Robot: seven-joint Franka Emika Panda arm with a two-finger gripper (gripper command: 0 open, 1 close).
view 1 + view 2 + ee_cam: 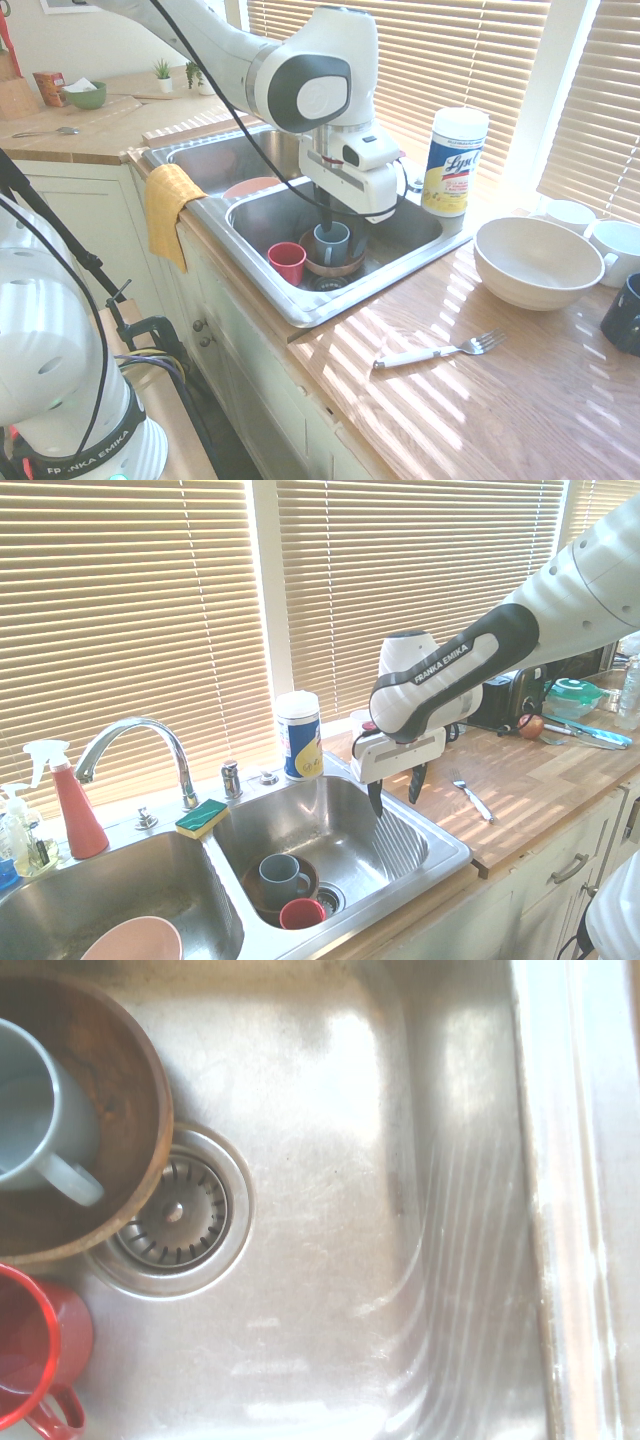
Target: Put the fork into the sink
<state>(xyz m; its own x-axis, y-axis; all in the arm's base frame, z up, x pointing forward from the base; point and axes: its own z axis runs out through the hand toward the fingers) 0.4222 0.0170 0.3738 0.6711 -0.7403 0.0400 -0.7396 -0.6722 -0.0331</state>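
Over the right-hand basin of the sink (300, 305) hangs the hand (396, 792), pointing straight down with its two dark fingers (375, 798) spread wide and nothing between them. It hovers above the bare steel floor of that basin, clear of the dishes.

On the wooden worktop (480, 400), to the right of the sink in the first exterior view, lies the fork (440, 352). Its white handle points toward the front edge of the worktop and its metal tines point away, toward a wide white bowl (537, 262) that stands farther back. The fork is well apart from the hand and outside the basin.

Inside the same basin sit a brown wooden bowl (120, 1090) with a grey-blue mug (331, 242) in it, and a red cup (287, 262) just beside the bowl, both close to the drain strainer (175, 1215). The wrist view looks down on this corner, with the strainer partly tucked under the bowl's edge.

At the far rim of the sink stands a Lysol wipes canister (455, 162). A yellow cloth (170, 205) is draped over the near rim at the left basin, where a pink bowl (132, 940) lies. A curved chrome faucet (135, 742) rises behind the divider, with a green-and-yellow sponge (202, 817) next to it and a red spray bottle (72, 805) to the left in the second exterior view.
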